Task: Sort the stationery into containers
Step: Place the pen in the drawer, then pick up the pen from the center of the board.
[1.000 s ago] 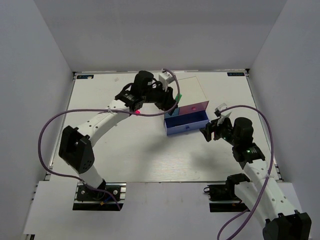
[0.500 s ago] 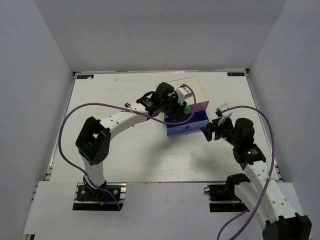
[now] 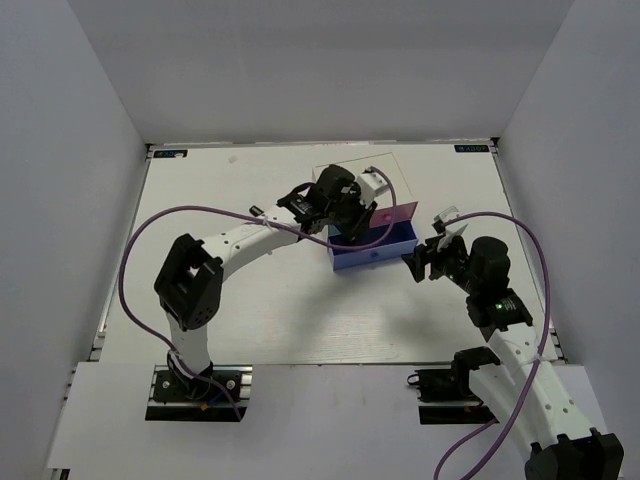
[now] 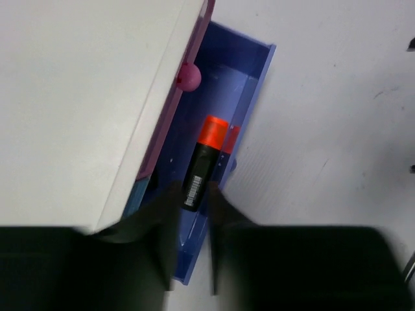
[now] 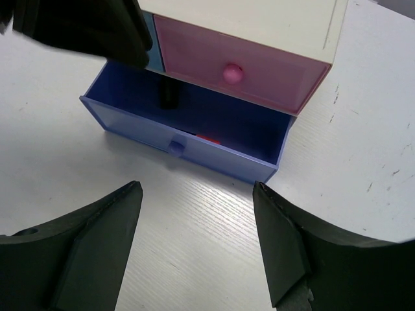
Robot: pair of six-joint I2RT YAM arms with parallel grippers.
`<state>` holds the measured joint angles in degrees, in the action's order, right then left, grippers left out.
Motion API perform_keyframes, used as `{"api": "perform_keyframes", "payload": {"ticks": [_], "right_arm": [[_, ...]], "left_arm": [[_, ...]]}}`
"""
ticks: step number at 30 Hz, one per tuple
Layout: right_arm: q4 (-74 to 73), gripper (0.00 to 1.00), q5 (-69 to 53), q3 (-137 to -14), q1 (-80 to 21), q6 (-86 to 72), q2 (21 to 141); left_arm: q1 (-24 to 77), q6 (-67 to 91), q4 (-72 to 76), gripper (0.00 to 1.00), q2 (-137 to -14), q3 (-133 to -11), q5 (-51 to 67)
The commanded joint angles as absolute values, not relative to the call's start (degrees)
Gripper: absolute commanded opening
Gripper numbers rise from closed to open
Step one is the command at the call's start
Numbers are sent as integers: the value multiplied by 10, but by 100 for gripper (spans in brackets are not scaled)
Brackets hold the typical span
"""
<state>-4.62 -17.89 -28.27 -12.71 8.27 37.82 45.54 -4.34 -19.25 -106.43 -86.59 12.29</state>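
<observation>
From above, the left arm's purple cable (image 3: 150, 230) loops over the table (image 3: 250, 300). The left gripper (image 3: 352, 228) hangs over the left part of the pulled-out blue-purple drawer (image 3: 378, 256) and hides what lies inside. Its own wrist camera fills that in: the orange-capped highlighter (image 4: 202, 165) lies slanted in the drawer, cap toward the right end, with its black end between the two dark fingers (image 4: 165, 227). The gap between them is narrow, about the pen's width, and whether they press on it cannot be told. Alongside are the box's white top (image 4: 84, 97) and the pink front (image 4: 170, 110) with its round knob (image 4: 189, 76).

The right wrist camera looks at the box head-on. The left gripper is a dark blur at the upper left, covering most of the light-blue front (image 5: 148, 32). A dark upright shape (image 5: 170, 94) reaches into the drawer — finger or pen, unclear. The pink front is closed. Behind the drawer's front wall only an orange spot of the highlighter shows. The right gripper (image 5: 194, 194) stands near that wall without touching it, its fingers spread wide and holding nothing.
</observation>
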Motion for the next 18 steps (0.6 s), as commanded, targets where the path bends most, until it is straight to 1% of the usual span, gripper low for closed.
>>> {"api": "perform_keyframes", "payload": {"ticks": [1, 3, 4, 5, 6, 7, 8, 9, 10, 11, 12, 13, 15, 16, 17, 18], "right_arm": [[-40, 75, -172, -285, -124, 83, 368], [-40, 64, -173, -281, -125, 83, 366], [-40, 56, -178, -280, -124, 85, 364], [-40, 32, -183, -279, -124, 85, 363], [-40, 20, -185, -276, -125, 85, 364], [-40, 12, -193, -273, -125, 84, 365], [-37, 6, -195, -273, -124, 84, 365], [-34, 4, -199, -271, -124, 83, 366], [-32, 4, -200, -271, -123, 82, 367], [-31, 4, -201, -272, -125, 83, 370], [-29, 9, -203, -272, -125, 83, 373], [-27, 12, -203, -275, -125, 83, 375], [-28, 16, -203, -277, -124, 90, 377], [-30, 18, -204, -278, -123, 93, 377], [-29, 20, -202, -279, -125, 93, 377], [-29, 23, -202, -279, -126, 96, 377]], "left_arm": [[461, 5, -176, 26, -1007, -899, 129], [455, 57, -157, 8, -975, -875, 115], [442, 132, -148, 4, -933, -858, 99], [436, 172, -141, 2, -910, -820, 75], [431, 205, -141, 1, -888, -803, 36], [418, 259, -141, 1, -848, -764, -16], [407, 290, -134, 4, -831, -746, -38], [395, 320, -144, 9, -818, -732, -79], [382, 352, -156, 13, -810, -722, -97], [350, 419, -173, 20, -804, -715, -111], [332, 453, -214, 28, -804, -708, -123], [316, 483, -225, 37, -804, -699, -131], [272, 543, -225, 49, -804, -681, -131], [260, 559, -225, 57, -804, -675, -138], [239, 570, -225, 72, -814, -675, -138], [229, 583, -250, 78, -850, -698, -138]]}}
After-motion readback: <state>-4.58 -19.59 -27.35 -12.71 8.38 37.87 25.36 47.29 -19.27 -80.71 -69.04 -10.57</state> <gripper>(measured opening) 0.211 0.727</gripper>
